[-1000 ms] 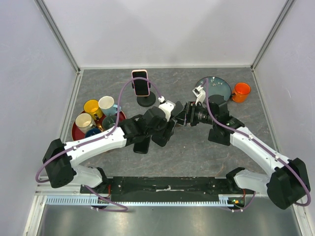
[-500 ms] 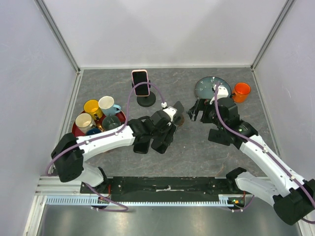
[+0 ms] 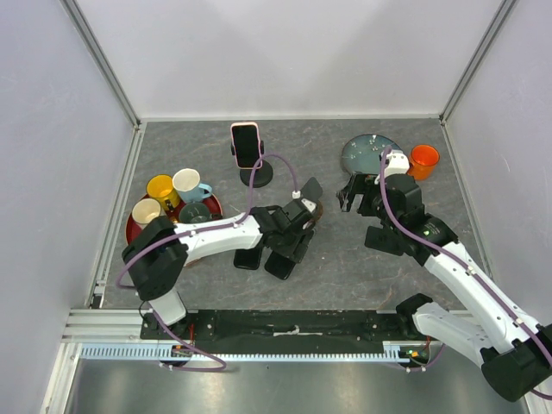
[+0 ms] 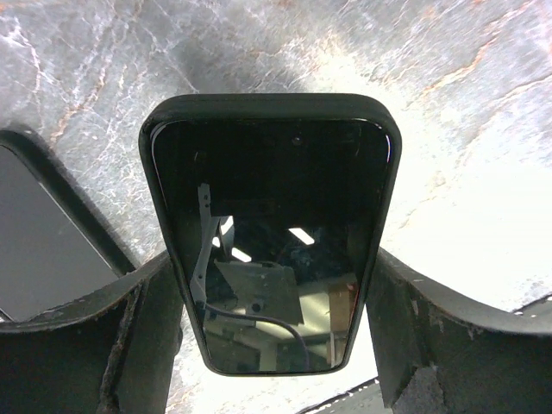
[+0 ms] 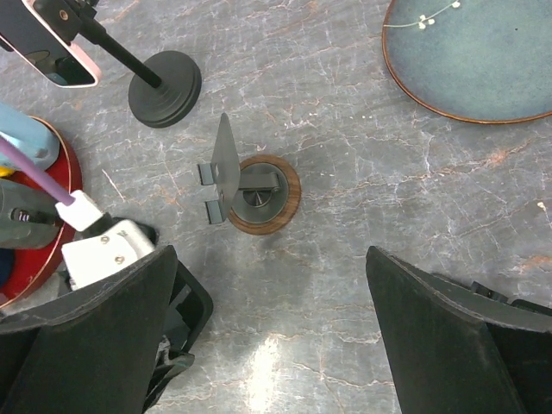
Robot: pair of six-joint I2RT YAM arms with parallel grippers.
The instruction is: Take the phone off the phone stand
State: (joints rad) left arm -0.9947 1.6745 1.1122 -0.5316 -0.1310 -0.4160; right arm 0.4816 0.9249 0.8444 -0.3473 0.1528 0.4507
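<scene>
Phone (image 4: 269, 172) (black case) clamped in left hand (image 4: 272, 276); right hand (image 5: 269, 259) spread wide near wooden-based stand (image 5: 259, 194)

left hand (image 3: 289, 247): low over the worktop (image 3: 345, 263) centre, black phone (image 3: 280, 266) between its fingers
phone stand (image 3: 311, 197): wooden base, just beyond the left hand, apart from the black phone
second phone (image 3: 247, 258): dark, lying flat beside the left hand
right hand (image 3: 352, 195): fingers spread, near the blue plate (image 3: 366, 152)
pink phone (image 3: 246, 144): clipped on a tall stand (image 3: 257, 176)
</scene>
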